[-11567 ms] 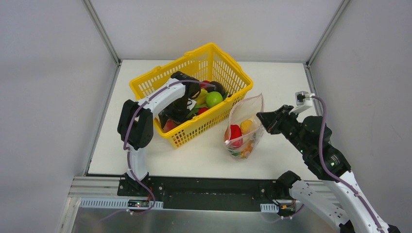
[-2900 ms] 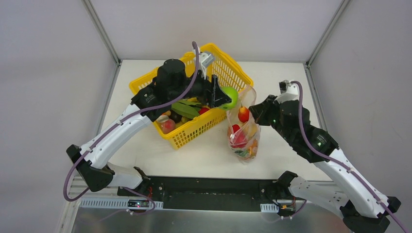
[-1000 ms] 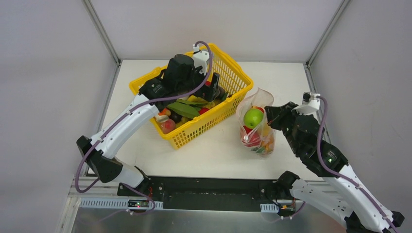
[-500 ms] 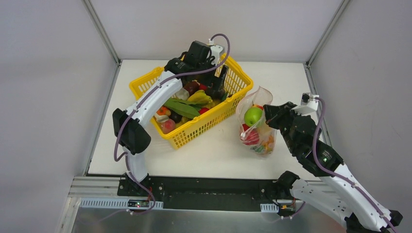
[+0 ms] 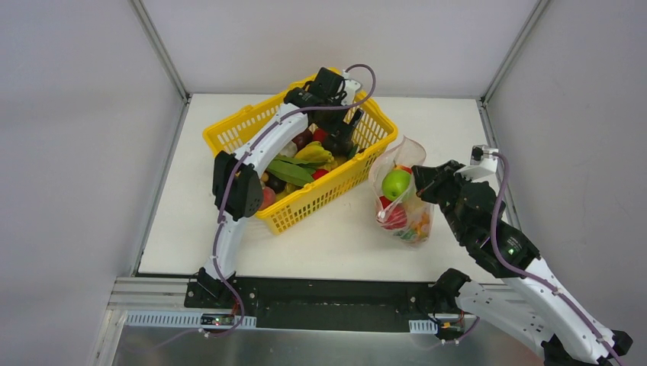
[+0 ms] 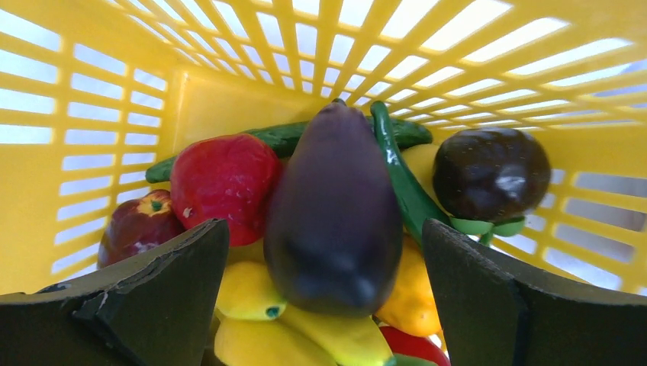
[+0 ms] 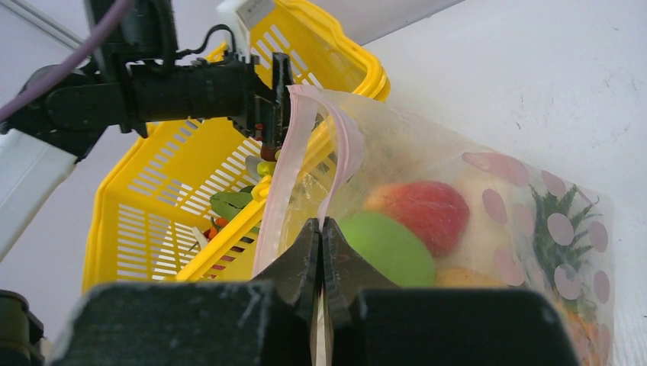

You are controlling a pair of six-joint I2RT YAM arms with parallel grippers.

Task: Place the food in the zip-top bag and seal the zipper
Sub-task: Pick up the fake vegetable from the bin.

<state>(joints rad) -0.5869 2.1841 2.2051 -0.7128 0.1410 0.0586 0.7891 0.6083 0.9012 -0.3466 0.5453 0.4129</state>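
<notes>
The clear zip-top bag [image 5: 402, 200] stands on the table right of the basket, mouth up, with a green apple [image 5: 397, 184] and red pieces inside. My right gripper [image 5: 421, 183] is shut on the pinkish zipper strip [image 7: 338, 164] at the bag's near rim; the apple [image 7: 387, 248] and a red fruit [image 7: 421, 208] show through the plastic. My left gripper [image 5: 341, 141] is open inside the yellow basket [image 5: 229, 134], its jaws either side of a dark purple eggplant [image 6: 334, 206], not touching it. A red fruit [image 6: 223, 183], a dark avocado [image 6: 494, 173] and yellow pieces [image 6: 248, 290] lie around it.
The basket's lattice walls [image 6: 91, 122] close in round the left gripper. More food fills the basket's near half [image 5: 286, 172]. Grey enclosure walls and posts [image 5: 503, 53] bound the white table [image 5: 320, 236].
The green apple went from my left gripper into the bag. My left arm has since swung back and reached into the basket's far right corner. The right gripper keeps its hold on the bag.
</notes>
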